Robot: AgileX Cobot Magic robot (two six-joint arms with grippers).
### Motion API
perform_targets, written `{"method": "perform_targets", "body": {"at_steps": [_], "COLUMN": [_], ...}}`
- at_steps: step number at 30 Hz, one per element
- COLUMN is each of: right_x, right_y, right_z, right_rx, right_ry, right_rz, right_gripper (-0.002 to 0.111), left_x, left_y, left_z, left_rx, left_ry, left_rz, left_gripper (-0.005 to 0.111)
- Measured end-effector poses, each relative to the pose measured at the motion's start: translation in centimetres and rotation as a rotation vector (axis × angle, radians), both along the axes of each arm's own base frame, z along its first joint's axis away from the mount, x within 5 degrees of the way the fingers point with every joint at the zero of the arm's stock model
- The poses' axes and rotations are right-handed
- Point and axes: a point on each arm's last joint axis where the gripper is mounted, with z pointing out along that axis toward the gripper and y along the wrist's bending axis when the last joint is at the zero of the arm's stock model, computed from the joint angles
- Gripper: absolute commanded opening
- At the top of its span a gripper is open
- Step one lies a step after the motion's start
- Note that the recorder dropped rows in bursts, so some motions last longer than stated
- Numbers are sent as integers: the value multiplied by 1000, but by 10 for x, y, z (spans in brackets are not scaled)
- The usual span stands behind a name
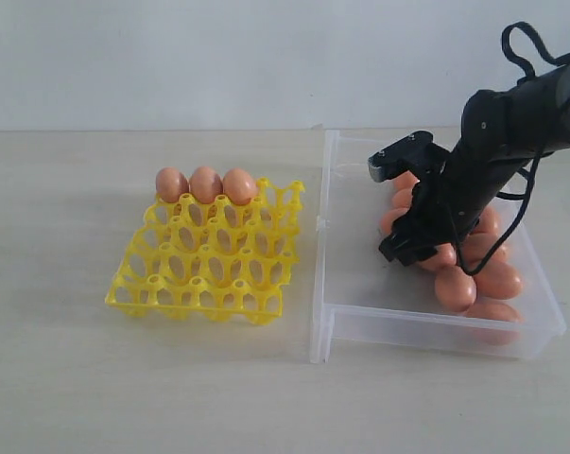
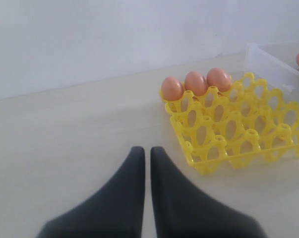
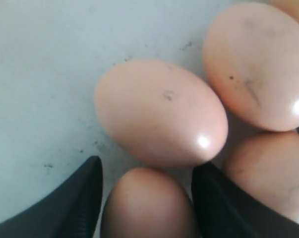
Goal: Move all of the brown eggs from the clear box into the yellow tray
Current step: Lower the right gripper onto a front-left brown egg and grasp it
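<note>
The brown eggs (image 1: 497, 279) not yet moved lie clustered in the clear box (image 1: 360, 317), on the side of its floor away from the yellow tray (image 1: 204, 274). They touch one another, and the arm hides some of them. The tray-side strip of the box floor is bare.

Your right gripper (image 1: 409, 248) is down among that cluster, its jaws spread wide with one egg (image 3: 147, 203) sitting between them. I cannot tell whether the pads touch its shell. Another egg lies against it just ahead of the jaws, and more crowd the side.

Expect the egg to be light, hard and glossy, so it is likely to slip, and the thin shell will probably crack under a firm squeeze. I would take it across its middle girth, pads square on opposite sides, and close gently. Lift it straight up out of the box, since the neighbours may roll once it leaves.

The tray stands on the desk (image 1: 124, 378) just beside the box. Three eggs (image 1: 205, 183) fill one edge row, and that row's cup nearest the box is empty.

Your left gripper (image 2: 147, 149) hangs over the desk beyond the tray from the box, jaws pressed almost together and holding nothing.
</note>
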Motion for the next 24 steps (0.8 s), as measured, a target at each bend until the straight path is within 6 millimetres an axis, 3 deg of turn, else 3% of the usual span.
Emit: {"method": "perform_targets", "body": {"at_steps": [1, 2, 13, 24], "right_x": [0, 0, 6, 4], "right_y": [0, 0, 1, 3], "right_z": [0, 0, 4, 41], "right_rx": [0, 0, 56, 152], "right_ry": [0, 0, -53, -123], "right_rz": [2, 2, -114, -192], "right_gripper": [2, 0, 0, 0], "left_x": [0, 0, 0, 0], "left_y": [0, 0, 0, 0], "left_z": [0, 0, 0, 0], "left_rx": [0, 0, 0, 0], "left_ry": [0, 0, 0, 0], "left_rz": [0, 0, 0, 0], "left_gripper": [4, 4, 4, 4]}}
